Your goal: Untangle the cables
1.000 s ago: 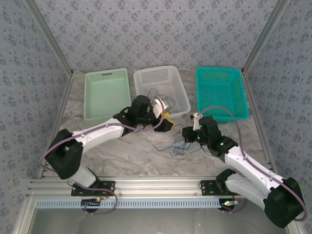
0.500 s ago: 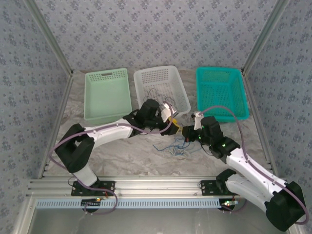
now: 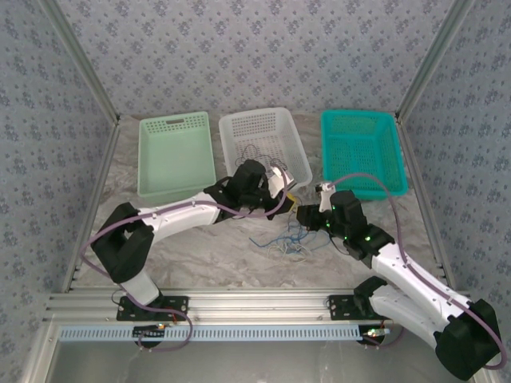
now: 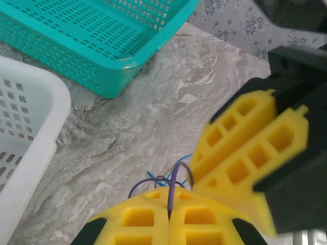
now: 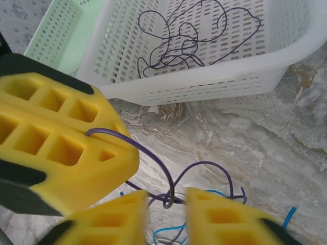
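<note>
Baskets three: green (image 3: 176, 159), white (image 3: 263, 132), teal (image 3: 359, 152); left claw (image 4: 169, 204) pinches one purple cable (image 4: 173, 178).

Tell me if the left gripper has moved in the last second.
Yes. The left gripper, shut on a purple cable, moved right along the white basket front, toward the right gripper.

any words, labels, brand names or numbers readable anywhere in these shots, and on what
None readable.
Mint green plastic basket, white plastic basket, teal plastic basket and yellow finger pads: no lettering.
Small dark box on the near metal rail: too small to tell.
</note>
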